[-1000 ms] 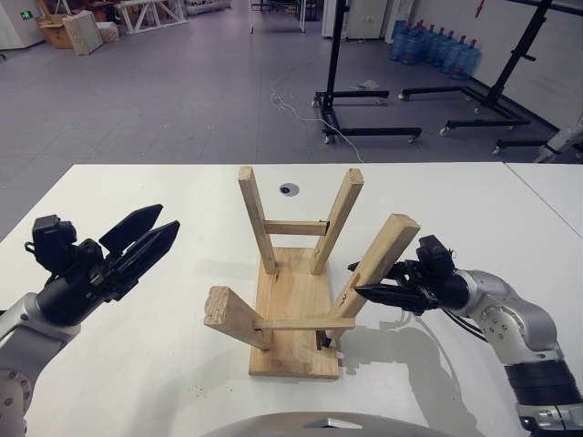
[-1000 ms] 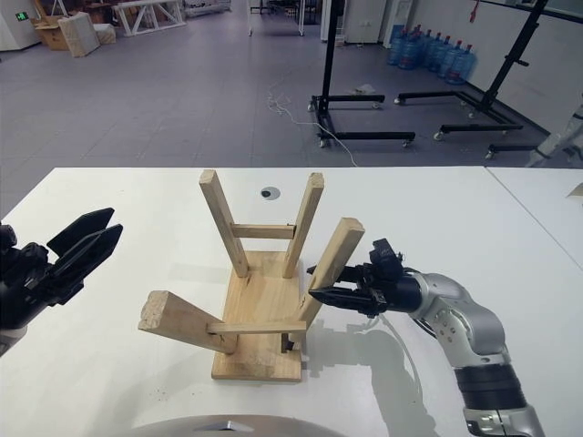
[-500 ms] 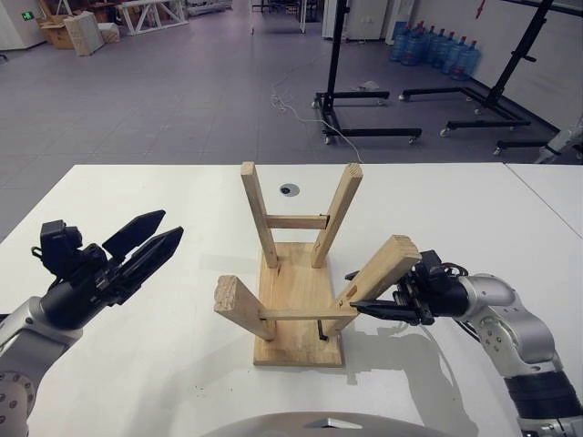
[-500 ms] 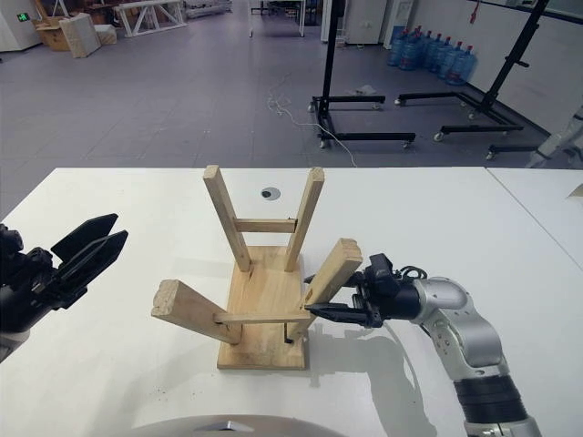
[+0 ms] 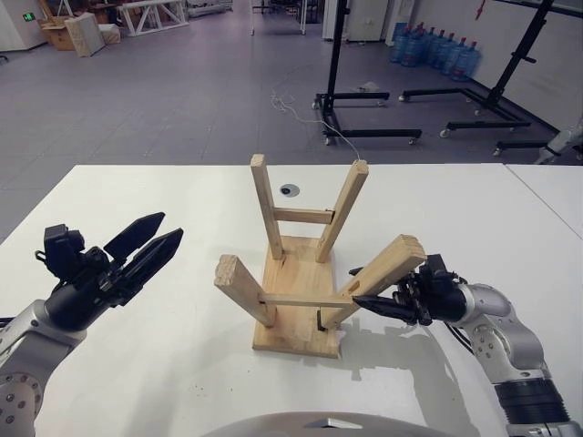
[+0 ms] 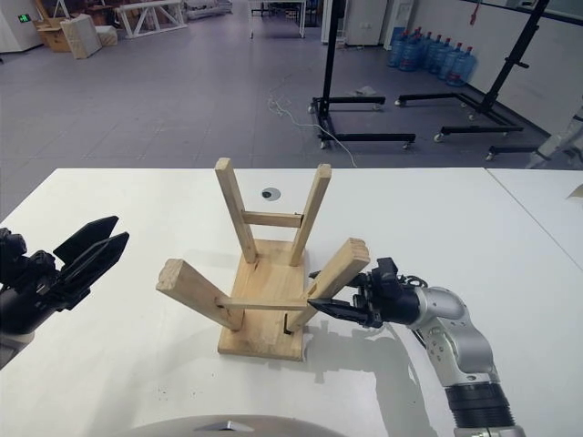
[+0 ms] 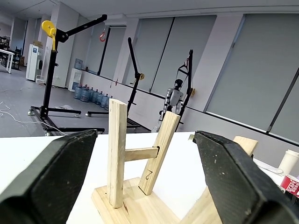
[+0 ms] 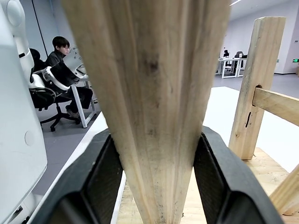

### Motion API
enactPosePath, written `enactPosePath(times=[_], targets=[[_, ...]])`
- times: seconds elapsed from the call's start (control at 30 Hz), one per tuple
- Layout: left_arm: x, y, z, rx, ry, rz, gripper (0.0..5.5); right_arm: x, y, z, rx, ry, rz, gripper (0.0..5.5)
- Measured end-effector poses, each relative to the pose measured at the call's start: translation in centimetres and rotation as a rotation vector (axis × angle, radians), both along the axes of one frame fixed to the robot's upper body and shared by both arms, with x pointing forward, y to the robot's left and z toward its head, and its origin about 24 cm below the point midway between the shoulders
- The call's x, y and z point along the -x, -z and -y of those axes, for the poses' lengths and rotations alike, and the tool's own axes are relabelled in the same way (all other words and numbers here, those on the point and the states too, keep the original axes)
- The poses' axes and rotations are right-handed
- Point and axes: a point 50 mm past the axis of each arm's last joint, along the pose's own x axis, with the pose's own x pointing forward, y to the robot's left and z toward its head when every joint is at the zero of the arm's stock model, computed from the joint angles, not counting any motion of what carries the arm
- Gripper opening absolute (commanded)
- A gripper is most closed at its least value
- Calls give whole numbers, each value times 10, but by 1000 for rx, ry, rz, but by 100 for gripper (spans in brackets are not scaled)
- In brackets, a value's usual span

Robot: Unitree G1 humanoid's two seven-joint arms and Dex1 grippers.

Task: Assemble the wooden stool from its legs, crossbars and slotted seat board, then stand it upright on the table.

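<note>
Wooden leg (image 8: 154, 116) snug between right jaws in wrist view; left jaws wide.

Open table (image 5: 191, 300) lies between my left claw (image 5: 171, 225) and the stool (image 5: 296, 273); its splayed legs (image 5: 239, 287) block the middle.

Bright, even light; the stool (image 5: 296, 273) casts a soft shadow onto the white table (image 5: 137, 364).
</note>
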Motion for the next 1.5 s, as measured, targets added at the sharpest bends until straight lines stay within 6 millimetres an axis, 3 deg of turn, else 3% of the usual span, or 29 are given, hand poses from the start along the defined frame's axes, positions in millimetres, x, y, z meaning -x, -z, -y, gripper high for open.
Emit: enactPosePath(times=[0.27,0.37,0.5,0.63,0.97,1.2,1.5], targets=[[0,0,0,-6,-5,13,382,5,3,5,-27,-27,-11,205],[6,-17,8,-11,32,96,382,6,3,5,-30,-30,-12,205],[23,-33,23,-139,209,188,382,9,4,3,-36,-29,-14,205],[27,-29,28,-243,341,174,382,13,5,3,-48,-20,-25,205],[22,-21,57,-285,535,178,382,11,4,4,-46,-32,-38,205],[-1,-6,56,-306,467,117,382,7,4,3,-44,-53,-42,205],[0,2,55,-268,439,86,382,5,4,-1,-46,-86,-25,205]])
